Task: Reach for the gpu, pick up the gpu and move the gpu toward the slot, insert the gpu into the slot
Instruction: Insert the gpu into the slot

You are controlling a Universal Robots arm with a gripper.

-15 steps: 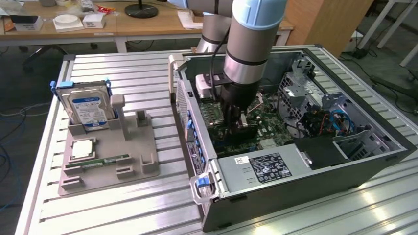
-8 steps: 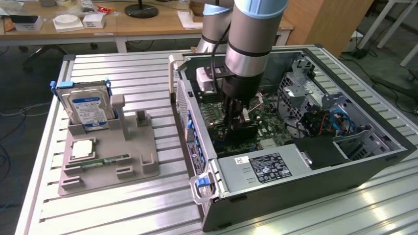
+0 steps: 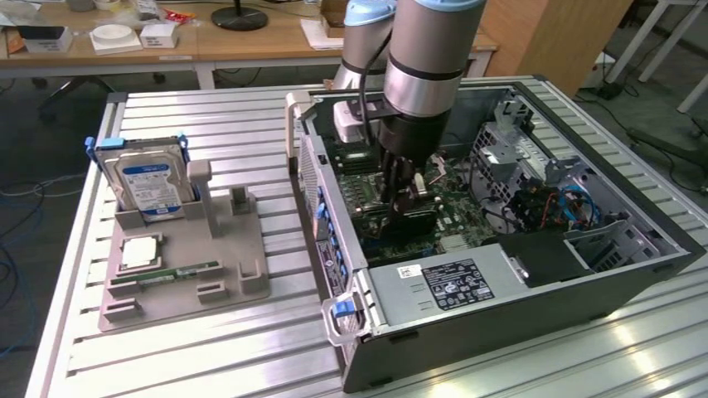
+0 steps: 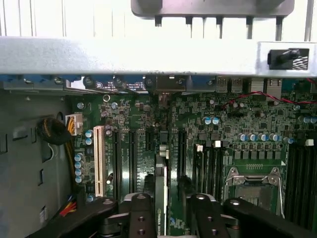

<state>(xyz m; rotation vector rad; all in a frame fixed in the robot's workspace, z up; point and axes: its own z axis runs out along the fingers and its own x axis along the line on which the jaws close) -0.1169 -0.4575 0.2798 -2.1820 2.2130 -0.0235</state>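
Gripper [image 4: 167, 210] down inside the open computer case [image 3: 619, 278], black fingers [image 4: 140, 218] part open on either side of the gpu [image 4: 160, 193], a thin dark card standing edge-on at the green motherboard [image 4: 143, 124]. Slot not tellable among the long connector strips under the card. White label with fine print on the grey power supply [image 3: 448, 283], unreadable. Out on the ribbed metal table [image 3: 221, 356], near its edge on the exterior view's left, a grey holder [image 3: 221, 274] with a blue-labelled silver hard drive [image 3: 147, 178] upright and a green memory stick [image 3: 166, 274] lying flat.
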